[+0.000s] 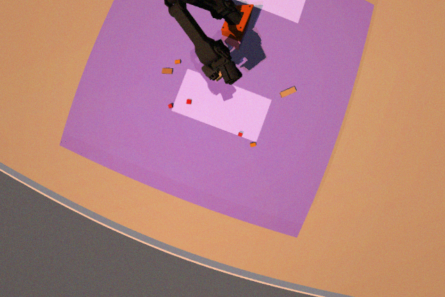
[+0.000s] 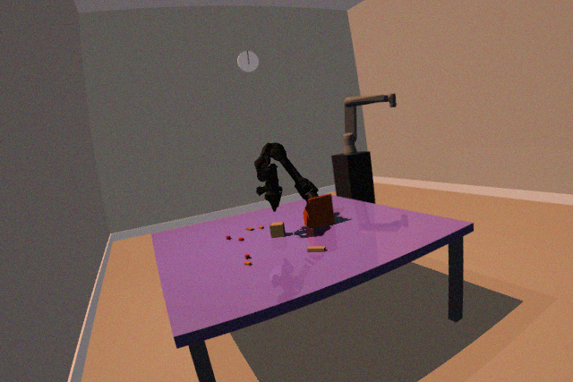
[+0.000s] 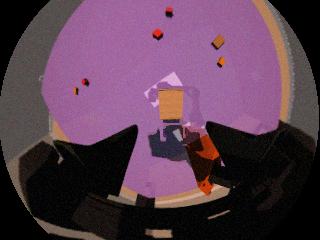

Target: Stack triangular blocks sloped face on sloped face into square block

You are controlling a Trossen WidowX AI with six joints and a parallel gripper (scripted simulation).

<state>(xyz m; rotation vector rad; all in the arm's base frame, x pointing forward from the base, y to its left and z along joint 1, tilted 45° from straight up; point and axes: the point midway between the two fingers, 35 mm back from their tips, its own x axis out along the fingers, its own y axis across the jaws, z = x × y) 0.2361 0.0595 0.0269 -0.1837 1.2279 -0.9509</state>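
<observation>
One square block [image 2: 277,229] below open gripper [image 2: 274,206], seam indiscernible.

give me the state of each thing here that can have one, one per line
black parallel-jaw gripper: open, holding nothing, raised above the tan block
tan square block: resting on the purple table, nothing touching it, top looks level
purple table: standing, small pieces scattered on it
flat tan bar: lying flat, apart from the block
small red cubes: loose on the table
orange arm base: fixed upright on the table
</observation>
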